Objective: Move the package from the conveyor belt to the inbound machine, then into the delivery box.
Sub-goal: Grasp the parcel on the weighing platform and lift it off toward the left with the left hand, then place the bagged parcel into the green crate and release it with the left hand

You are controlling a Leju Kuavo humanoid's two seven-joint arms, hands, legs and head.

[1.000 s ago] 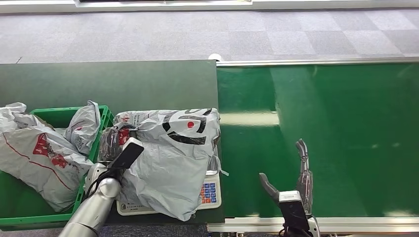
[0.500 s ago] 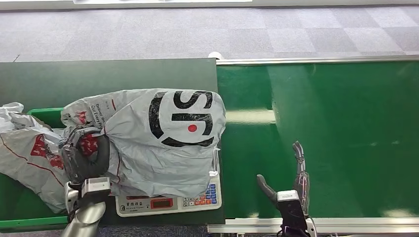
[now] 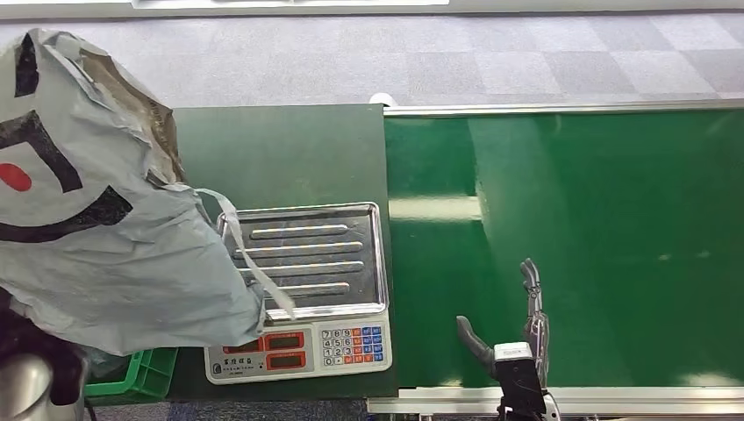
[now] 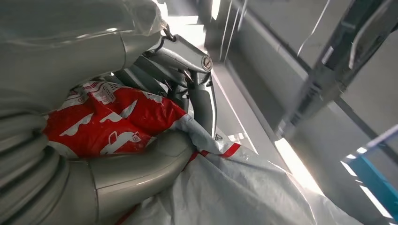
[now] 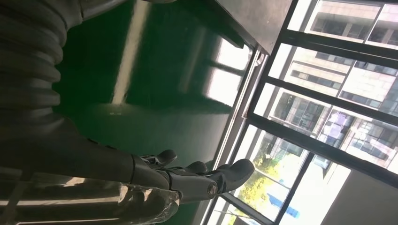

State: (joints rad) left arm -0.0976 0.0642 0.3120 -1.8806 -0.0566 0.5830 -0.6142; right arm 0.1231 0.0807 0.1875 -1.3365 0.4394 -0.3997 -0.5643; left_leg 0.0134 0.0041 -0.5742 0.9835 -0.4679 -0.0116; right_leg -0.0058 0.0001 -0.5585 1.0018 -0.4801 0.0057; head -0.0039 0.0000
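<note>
Head view: package (image 3: 105, 228) lifted at left, above green bin (image 3: 140, 373); scale (image 3: 307, 289) tray bare; right hand (image 3: 513, 338) over conveyor belt (image 3: 614, 246), fingers apart.
Left wrist view: left hand (image 4: 141, 140) fingers clamped on package's red part.
Right wrist view: fingers (image 5: 206, 180) extended over the belt's open green surface.

Dark table (image 3: 281, 153); scale (image 3: 307, 298), green crate (image 3: 140, 373) on it

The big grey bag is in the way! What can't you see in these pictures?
- Green crate: in the head view, the lifted grey package covers all but one corner, so its contents are hidden.
- Left hand: in the head view, the package hides its fingers.
- Package logo: cut off by the head view's left edge.
- Scale display: digits too small to read.
</note>
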